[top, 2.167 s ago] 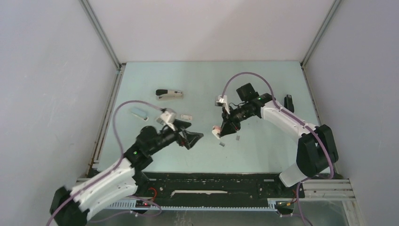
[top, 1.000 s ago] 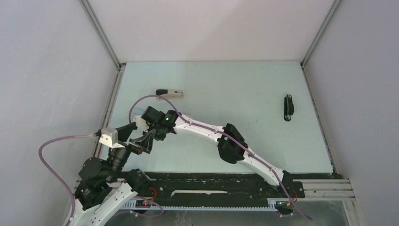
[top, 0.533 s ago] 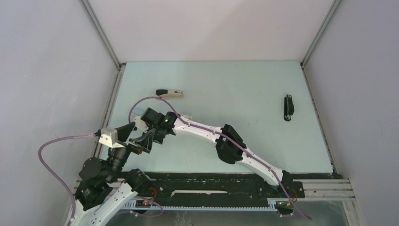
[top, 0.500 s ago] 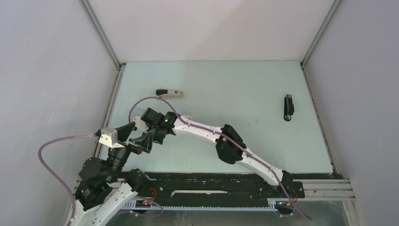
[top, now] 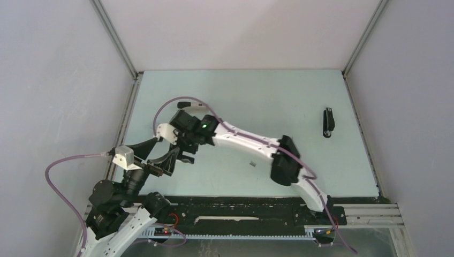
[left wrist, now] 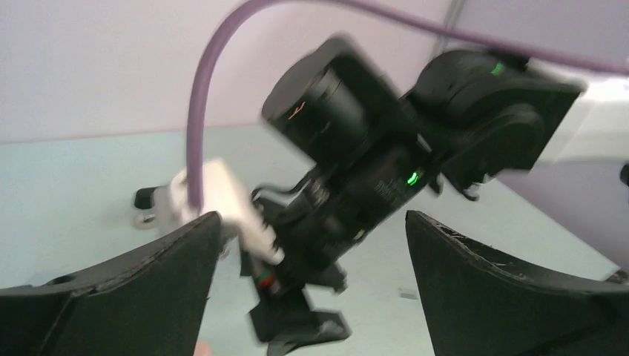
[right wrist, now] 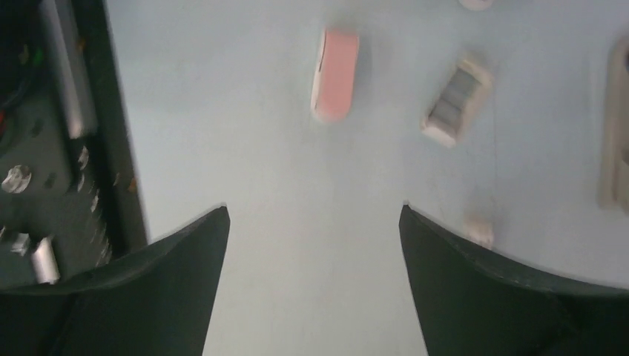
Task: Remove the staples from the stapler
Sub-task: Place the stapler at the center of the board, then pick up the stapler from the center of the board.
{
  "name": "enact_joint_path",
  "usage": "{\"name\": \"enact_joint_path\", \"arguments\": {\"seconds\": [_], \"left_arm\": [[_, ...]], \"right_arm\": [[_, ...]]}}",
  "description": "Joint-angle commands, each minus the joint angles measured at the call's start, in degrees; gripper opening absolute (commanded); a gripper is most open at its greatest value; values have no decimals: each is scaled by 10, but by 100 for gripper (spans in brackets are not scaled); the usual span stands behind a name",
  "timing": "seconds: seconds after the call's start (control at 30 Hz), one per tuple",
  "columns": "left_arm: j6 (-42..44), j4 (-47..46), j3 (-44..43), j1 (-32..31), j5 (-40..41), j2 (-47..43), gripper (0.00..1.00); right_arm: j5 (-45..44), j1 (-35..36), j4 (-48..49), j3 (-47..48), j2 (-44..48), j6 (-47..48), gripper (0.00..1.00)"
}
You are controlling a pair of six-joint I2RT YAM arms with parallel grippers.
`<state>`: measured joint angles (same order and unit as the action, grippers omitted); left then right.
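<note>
Okay, spread wide and gripping nothing at left gripper (left wrist: 311, 219); same at right gripper (right wrist: 313, 211), over table (right wrist: 297, 170) with pink block (right wrist: 335, 74) ahead. Spotted stapler (top: 328, 122) far right, well apart from both, and tiny staple (top: 251, 164) front-middle.

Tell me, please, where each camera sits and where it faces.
Top external: above and behind, looking down on the table; left arm and right arm show.
Left wrist: high, facing the right arm's wrist between left gripper fingers.
Right wrist: facing down at a pink object beyond right gripper fingers.
Shared: that wrist's green light, top and left wrist.
</note>
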<state>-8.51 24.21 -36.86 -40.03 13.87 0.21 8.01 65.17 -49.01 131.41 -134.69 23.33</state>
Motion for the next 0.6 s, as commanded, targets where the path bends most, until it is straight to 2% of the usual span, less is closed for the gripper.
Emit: {"name": "enact_joint_path", "arguments": {"seconds": [0.0,0.13,0.27,0.37,0.47,0.57], "left_arm": [[-2,-46,0,4,-23,-50,100],[-10,-67,-8,4,-24,-1,100],[-2,-58,-44,5,-35,109,100],[11,-64,-73,4,-43,184,100],[21,-78,-102,13,-60,248,100],[10,-95,-129,56,-121,308,100]], "right_arm": [[42,-32,13,-123,177,32,93],[29,-63,59,-294,313,62,99],[54,-126,111,-447,442,90,100],[117,-215,133,-521,528,84,100],[216,-335,144,-568,607,50,100],[293,-444,162,-625,666,21,100]]}}
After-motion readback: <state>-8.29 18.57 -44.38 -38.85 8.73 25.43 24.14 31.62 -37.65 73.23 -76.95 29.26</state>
